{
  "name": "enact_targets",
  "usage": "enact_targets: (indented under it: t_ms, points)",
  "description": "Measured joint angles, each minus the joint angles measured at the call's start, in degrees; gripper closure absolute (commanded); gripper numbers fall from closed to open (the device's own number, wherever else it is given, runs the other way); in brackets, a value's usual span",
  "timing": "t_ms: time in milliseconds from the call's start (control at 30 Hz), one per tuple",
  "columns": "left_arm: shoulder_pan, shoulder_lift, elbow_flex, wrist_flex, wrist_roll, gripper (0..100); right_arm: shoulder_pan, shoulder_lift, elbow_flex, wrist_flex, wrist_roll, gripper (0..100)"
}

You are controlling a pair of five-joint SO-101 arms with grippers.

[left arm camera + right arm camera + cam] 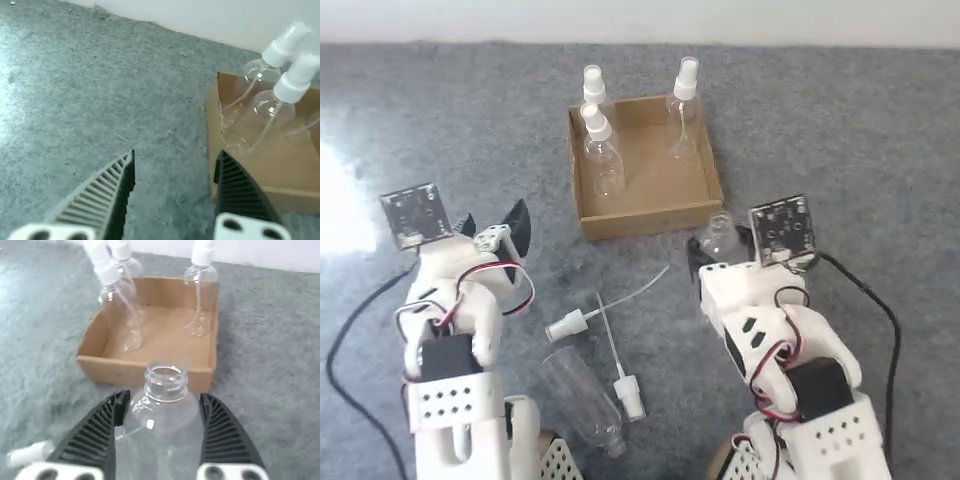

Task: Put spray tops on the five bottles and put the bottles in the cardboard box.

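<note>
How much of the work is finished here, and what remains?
Done: three capped bottles stand in the cardboard box. In hand: the right tool grips an open bottle without a top. Remaining: that bottle and the lying bottle need the two spray tops, then boxing. The left tool is open and empty.

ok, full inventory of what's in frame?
cardboard box: 1, brown, far middle of table
capped bottles: 3, clear, white tops, standing in the box
open bottle: 1, clear, upright before the box, gripped
lying bottle: 1, clear, topless, between the arms
loose spray tops: 2, white, beside lying bottle
table: 1, grey
left gripper: 1, black, open, left of box
right gripper: 1, black, shut on open bottle
</note>
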Motion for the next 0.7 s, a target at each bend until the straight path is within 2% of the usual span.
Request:
enact_targets:
  t_ms: [200, 400, 567, 700]
  points:
    - [6.6, 0.0, -5.4, 10.4, -4.0, 75, 6.9, -0.3, 4.0, -7.6, -2.8, 92.3]
    - [13.3, 0.0, -9.1, 19.3, -4.3, 75, 7.6, -0.3, 5.6, -10.7, -3.1, 92.3]
    - [17.6, 0.0, -9.3, 21.9, -11.4, 75, 8.2, -0.3, 6.7, -12.2, -3.1, 92.3]
    - [18.2, 0.0, -9.3, 23.6, -13.2, 75, 8.0, -0.3, 6.7, -12.5, -3.1, 92.3]
